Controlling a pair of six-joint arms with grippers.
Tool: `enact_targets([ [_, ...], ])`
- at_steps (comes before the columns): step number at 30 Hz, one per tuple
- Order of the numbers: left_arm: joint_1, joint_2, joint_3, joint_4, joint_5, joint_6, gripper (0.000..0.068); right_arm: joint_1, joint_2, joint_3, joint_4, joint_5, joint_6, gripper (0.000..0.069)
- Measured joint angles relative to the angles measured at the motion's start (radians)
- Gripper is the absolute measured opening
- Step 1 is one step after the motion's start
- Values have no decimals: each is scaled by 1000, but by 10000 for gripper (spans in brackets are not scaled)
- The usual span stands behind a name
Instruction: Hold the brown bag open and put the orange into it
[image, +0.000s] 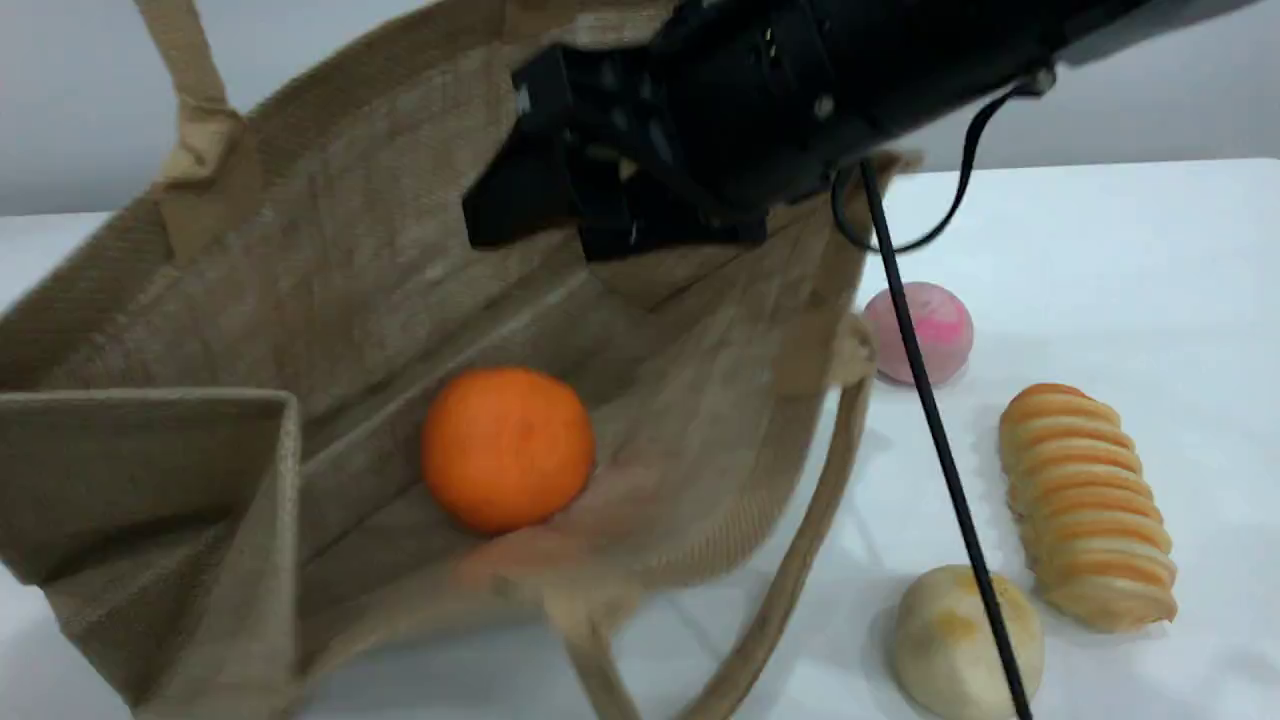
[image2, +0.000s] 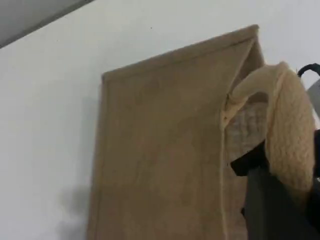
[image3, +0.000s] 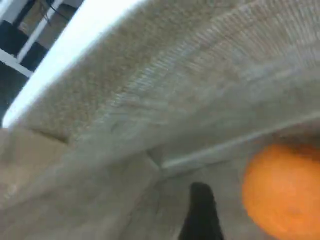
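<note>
The brown bag (image: 350, 250) lies on its side with its mouth wide open toward the camera. The orange (image: 507, 447) rests on its lower inner wall, touching no gripper. My right gripper (image: 545, 245) hovers inside the mouth above the orange, blurred, jaws apart and empty. In the right wrist view one dark fingertip (image3: 200, 215) shows with the orange (image3: 282, 190) free to its right, on the bag's woven lining (image3: 175, 100). In the left wrist view my left gripper (image2: 265, 190) is shut on a beige loop handle (image2: 290, 135), holding up the bag's side (image2: 160, 150).
On the white table (image: 1100, 250) to the bag's right lie a pink ball (image: 920, 330), a striped bread roll (image: 1090, 500) and a pale bun (image: 965, 640). A thin black cable (image: 940, 420) crosses in front of them. The bag's lower handle (image: 800, 560) trails toward the front edge.
</note>
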Motion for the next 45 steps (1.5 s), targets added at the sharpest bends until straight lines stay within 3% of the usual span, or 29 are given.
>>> enact_targets([
  [8, 0, 0, 0, 35, 0, 2, 82, 0, -162, 0, -30, -40, 4, 472],
  [19, 0, 60, 2, -7, -2, 2, 82, 0, -415, 0, -241, -140, 136, 472],
  [30, 0, 160, 3, -7, -9, 2, 82, -8, -424, 0, -472, -133, 321, 472],
  [34, 0, 192, 3, -7, -11, 2, 94, -37, -424, 0, -484, -129, 328, 472],
  [38, 0, 219, 4, -7, -8, 2, 132, -77, -424, 0, -484, -89, 333, 472],
  [45, 0, 230, 6, -5, -3, 2, 320, -101, -424, 0, -484, -69, 333, 472],
])
